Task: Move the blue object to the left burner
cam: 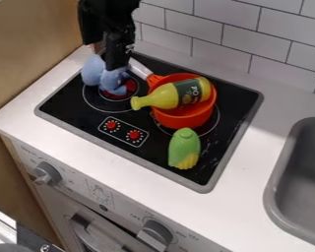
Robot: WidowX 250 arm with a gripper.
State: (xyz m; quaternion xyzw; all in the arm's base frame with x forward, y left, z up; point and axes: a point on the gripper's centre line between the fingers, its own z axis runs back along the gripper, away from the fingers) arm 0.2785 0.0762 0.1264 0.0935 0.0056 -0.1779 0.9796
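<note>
the black gripper (112,63) hangs over the blue toy (112,80), which looks to be plush and lies partly across the left burner (130,85); whether the gripper is holding it, i can't tell.

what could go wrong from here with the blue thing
The blue toy sits off-centre, leaning toward the far-left side of the left burner, so it might end up partly off it.

The pot's handle is close beside the end effector, so a sideways swing could bump it.

The bottle lies across the orange pot, so a bump might roll it out.
</note>
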